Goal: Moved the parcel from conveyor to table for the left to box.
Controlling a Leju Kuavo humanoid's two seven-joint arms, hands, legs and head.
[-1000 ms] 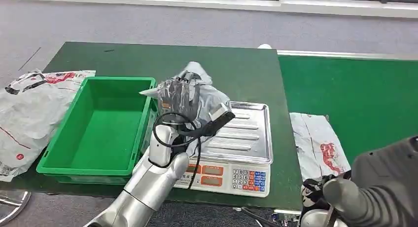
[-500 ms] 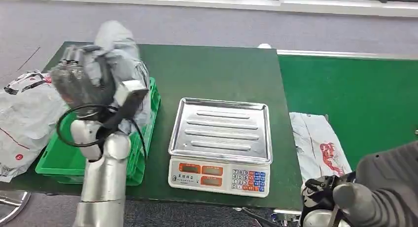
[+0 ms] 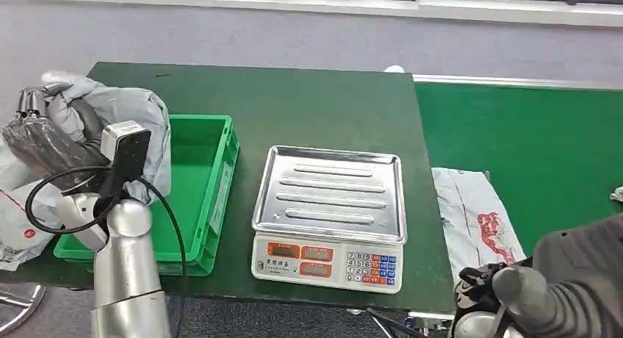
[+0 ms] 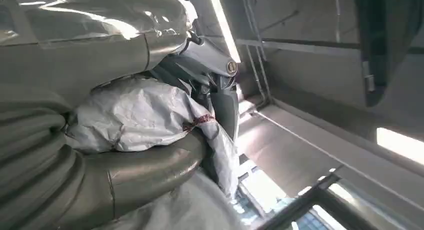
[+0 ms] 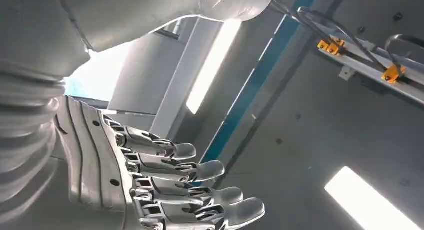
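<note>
My left hand (image 3: 45, 138) grips a crumpled grey plastic parcel (image 3: 126, 112) and holds it raised over the left end of the green box (image 3: 192, 178), near the table's left edge. In the left wrist view the parcel (image 4: 142, 112) is squeezed between the thick thumb and the fingers (image 4: 220, 90). A second grey parcel with red print (image 3: 477, 222) lies on the green conveyor (image 3: 529, 132). My right arm (image 3: 566, 283) hangs low at the bottom right. The right hand (image 5: 165, 185) has its fingers stretched out and apart, with nothing in it.
A steel-topped weighing scale (image 3: 328, 198) stands on the dark green table (image 3: 308, 103) between the box and the conveyor. A white parcel lies left of the box, partly behind my left arm.
My left arm has swung the parcel from above the scale leftward across the box to the box's left end. The right arm has barely moved.
</note>
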